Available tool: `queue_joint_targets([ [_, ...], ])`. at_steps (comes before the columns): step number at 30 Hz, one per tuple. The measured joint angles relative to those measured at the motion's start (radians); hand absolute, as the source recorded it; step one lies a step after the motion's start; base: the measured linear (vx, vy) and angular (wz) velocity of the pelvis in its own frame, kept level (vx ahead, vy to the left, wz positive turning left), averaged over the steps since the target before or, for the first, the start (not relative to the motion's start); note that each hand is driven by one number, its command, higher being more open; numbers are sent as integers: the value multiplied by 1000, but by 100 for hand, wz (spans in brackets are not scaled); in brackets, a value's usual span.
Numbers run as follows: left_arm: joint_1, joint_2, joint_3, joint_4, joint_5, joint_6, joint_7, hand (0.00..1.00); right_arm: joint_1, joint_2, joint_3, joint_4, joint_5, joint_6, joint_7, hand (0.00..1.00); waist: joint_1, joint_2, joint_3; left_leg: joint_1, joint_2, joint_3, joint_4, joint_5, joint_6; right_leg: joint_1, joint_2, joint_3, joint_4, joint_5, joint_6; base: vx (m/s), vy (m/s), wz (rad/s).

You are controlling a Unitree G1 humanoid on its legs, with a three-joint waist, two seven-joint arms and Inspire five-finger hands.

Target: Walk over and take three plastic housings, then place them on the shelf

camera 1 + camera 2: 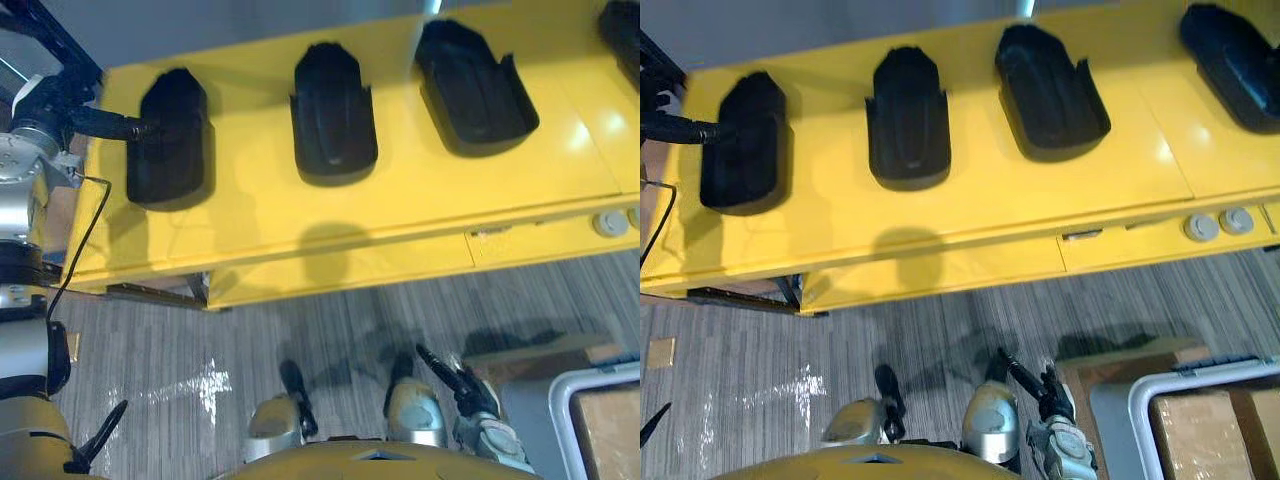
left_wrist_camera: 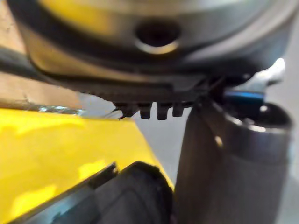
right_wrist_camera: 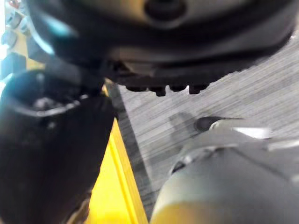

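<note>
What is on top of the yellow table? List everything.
On the yellow table lie four black plastic parts in a row: leftmost housing, second housing, third housing, fourth housing. The left hand is at the leftmost housing. Whatever lies under them is covered.

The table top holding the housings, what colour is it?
The table top is glossy yellow, showing best in the right eye view.

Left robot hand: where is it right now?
Left eye view, far left: the left robot hand sits at the yellow shelf's left end, reaching the edge of the leftmost black plastic housing.
</note>
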Motion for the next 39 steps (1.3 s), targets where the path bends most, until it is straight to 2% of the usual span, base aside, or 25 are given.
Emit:
queue_joint_targets([
  [2,26,41,0,-16,-2,-57,-5,100,-9,5,5,5,0,-2,-21,100,3,9,-42,38,2,9,-32,1,-1,39,13,-8,-36,7,-2,94,-7,1],
  [4,33,61,0,-38,-14,-82,2,100,-10,8,5,20,0,-10,-32,100,6,15,-81,57,1,16,-56,3,-5,59,20,-14,-59,11,-2,69,9,0],
  [6,33,79,0,-45,-59,-147,22,100,-16,14,4,36,1,-12,-38,100,8,14,-97,71,-2,17,-57,3,-5,84,19,-25,-75,17,-3,44,15,4],
  [7,33,86,0,-53,-95,-181,35,100,-17,26,-3,47,0,-11,-43,100,11,12,-113,73,-4,19,-57,3,-5,89,19,-26,-85,21,0,0,0,0],
  [12,42,95,0,-168,-236,-264,77,100,-31,45,-27,103,-1,-31,-48,100,24,-3,-140,85,-7,21,-57,3,-5,115,19,-35,-108,34,1,-20,6,1],
  [14,109,87,27,-266,-272,-290,105,100,-23,53,-32,107,0,-54,-51,100,24,-7,-157,82,-8,23,-58,3,-5,118,19,-32,-123,44,4,-51,13,-1],
  [18,367,-121,164,-522,-300,-376,121,100,8,53,-28,106,-2,-80,-64,100,25,-8,-196,74,-8,24,-60,1,-8,117,19,-33,-128,49,10,-59,12,2],
  [19,514,-263,203,-649,-302,-408,122,100,29,52,-25,104,-3,-81,-70,100,28,-11,-211,69,-8,24,-63,-1,-11,116,19,-35,-132,51,13,-52,0,4],
  [20,578,-327,212,-703,-299,-421,122,100,39,52,-25,102,-3,-81,-72,100,29,-13,-215,68,-8,24,-63,-3,-13,116,19,-35,-134,52,14,-25,8,4],
  [22,812,-592,203,-840,-223,-477,139,100,79,66,-25,87,-3,-80,-95,100,40,-26,-222,65,-9,24,-63,-2,-13,114,20,-36,-141,61,9,0,0,0],
  [24,905,-714,181,-843,-161,-516,198,100,106,70,-25,82,-4,-79,-109,100,48,-38,-224,65,-9,25,-63,-2,-14,114,20,-34,-141,62,9,0,0,0],
  [25,967,-813,150,-809,-112,-559,287,100,124,74,-25,85,-13,-77,-110,100,59,-47,-228,64,-10,24,-63,-1,-15,115,20,-34,-140,62,10,0,0,0],
  [26,998,-856,135,-779,-66,-594,354,100,131,76,-24,85,-27,-76,-110,100,62,-52,-229,67,-10,25,-63,-1,-14,115,19,-35,-140,63,9,0,0,0],
  [28,1046,-883,80,-717,-8,-636,450,100,141,75,-12,85,-41,-76,-109,100,68,-60,-230,68,-10,24,-63,3,-13,116,19,-38,-139,64,7,0,0,0],
  [29,1067,-882,41,-694,52,-639,497,100,143,75,-8,85,-40,-76,-109,100,72,-64,-228,68,-10,20,-63,6,-11,116,19,-42,-139,65,5,-32,-1,4],
  [32,1100,-881,-43,-683,131,-663,549,100,137,72,19,85,-39,-76,-108,100,76,-73,-222,67,-11,12,-64,11,-9,116,18,-51,-139,61,-2,-54,-2,7],
  [34,1100,-874,-91,-643,329,-705,615,100,127,65,32,91,-40,-77,-104,100,76,-77,-219,65,-10,2,-65,17,-9,116,19,-63,-139,60,-4,-53,-10,10],
  [37,1098,-863,-121,-609,482,-770,699,100,105,54,49,118,-39,-83,-86,100,70,-74,-219,62,-10,-8,-65,18,-9,119,19,-74,-140,60,-4,-24,-2,8],
  [39,1099,-857,-130,-607,514,-791,725,100,103,49,60,124,-39,-87,-85,100,70,-74,-219,58,-10,-14,-65,18,-10,121,19,-82,-141,60,-4,4,1,11],
])
